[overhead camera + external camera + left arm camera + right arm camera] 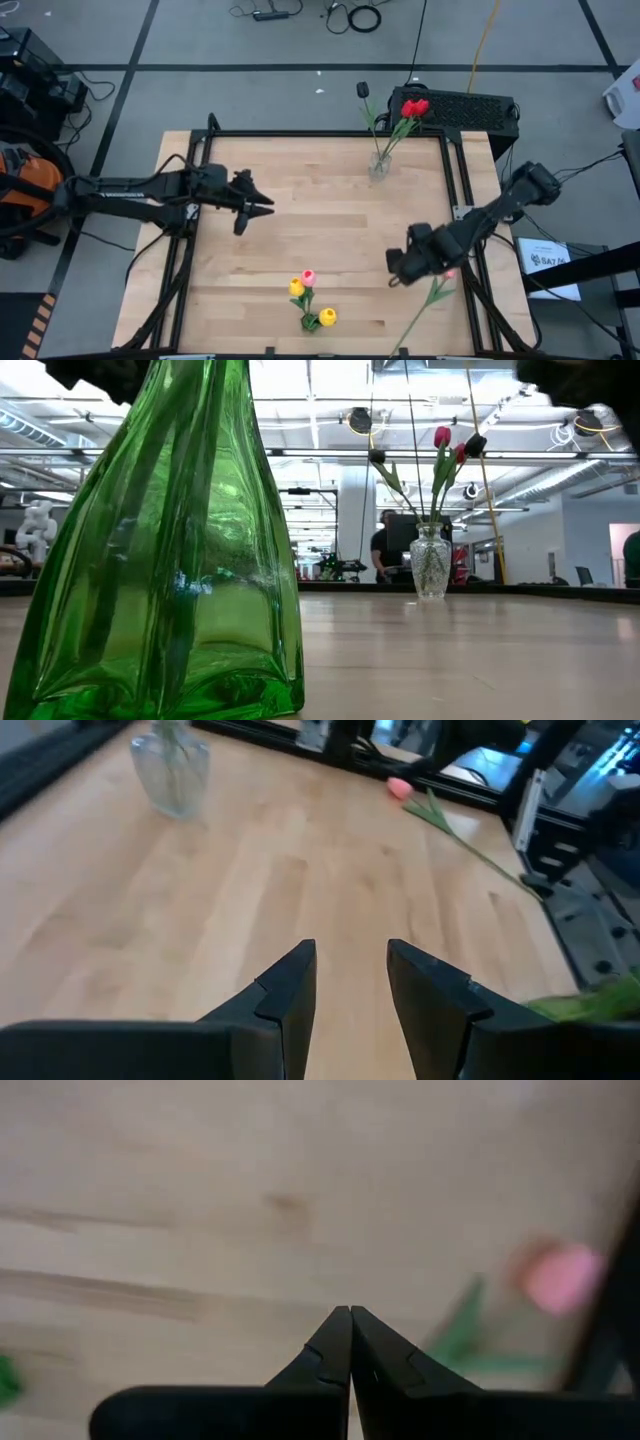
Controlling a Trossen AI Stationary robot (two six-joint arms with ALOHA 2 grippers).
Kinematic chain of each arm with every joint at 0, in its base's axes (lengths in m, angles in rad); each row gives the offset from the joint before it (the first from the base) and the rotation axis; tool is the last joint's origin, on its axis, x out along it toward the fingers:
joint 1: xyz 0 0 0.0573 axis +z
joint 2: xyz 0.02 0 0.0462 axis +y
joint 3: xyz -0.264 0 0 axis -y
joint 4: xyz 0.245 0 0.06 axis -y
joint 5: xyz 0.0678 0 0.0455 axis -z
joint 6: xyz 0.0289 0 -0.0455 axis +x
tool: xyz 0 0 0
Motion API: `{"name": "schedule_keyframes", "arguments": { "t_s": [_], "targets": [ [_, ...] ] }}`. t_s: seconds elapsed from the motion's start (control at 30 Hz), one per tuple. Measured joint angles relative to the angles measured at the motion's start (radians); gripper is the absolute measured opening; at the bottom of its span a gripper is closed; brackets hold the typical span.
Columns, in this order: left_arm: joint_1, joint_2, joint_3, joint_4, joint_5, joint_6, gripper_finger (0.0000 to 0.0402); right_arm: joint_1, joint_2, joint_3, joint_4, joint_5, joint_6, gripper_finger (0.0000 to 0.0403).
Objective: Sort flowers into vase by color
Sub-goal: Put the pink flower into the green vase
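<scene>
Right end effector (398, 272), fingers pressed together and empty, hovers beside the pink tulip (449, 273) at the table's right edge, probably lining up a pick. Left end effector (262, 203), parted and empty, waits mid-left.

Pink tulip (563, 1277) blurred

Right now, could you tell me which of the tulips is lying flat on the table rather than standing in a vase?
The pink tulip near the right gripper; its stem lies along the wood, while the others stand in vases.

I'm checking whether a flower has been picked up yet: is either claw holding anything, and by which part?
Nothing is held. The left claw is open over bare wood; the right claw is shut with nothing between its fingers, the pink tulip lying beside it.
</scene>
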Motion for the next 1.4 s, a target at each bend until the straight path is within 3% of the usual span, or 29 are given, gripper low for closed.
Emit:
{"name": "schedule_keyframes", "arguments": {
  "t_s": [0.23,0.4,0.53,0.83,1.2,1.33,1.4],
  "targets": [
    [-0.079,-0.008,-0.014,0.005,-0.023,-0.042,0.0132,0.144,0.096,0.0,-0.022,-0.182,0.18,0.0006],
    [-0.122,-0.008,-0.014,0.005,-0.082,-0.077,0.0132,0.245,0.15,-0.001,-0.013,-0.202,0.32,0.0043],
    [-0.144,-0.008,-0.014,0.005,-0.109,-0.103,0.0132,0.295,0.207,-0.001,-0.011,-0.25,0.342,0.008],
    [-0.148,-0.008,-0.014,0.01,-0.195,-0.158,0.0132,0.35,0.347,-0.002,0.064,-0.241,0.382,0.0131],
    [-0.15,-0.008,-0.013,0.014,-0.222,-0.261,0.0132,0.356,0.501,-0.025,0.215,-0.171,0.379,0.0118],
    [-0.15,-0.008,-0.013,0.023,-0.226,-0.26,0.0132,0.362,0.523,-0.035,0.243,-0.13,0.345,0.0089],
    [-0.15,-0.008,-0.013,0.034,-0.227,-0.26,0.0132,0.36,0.519,-0.034,0.232,-0.057,0.293,0.0062]
  ]
}}
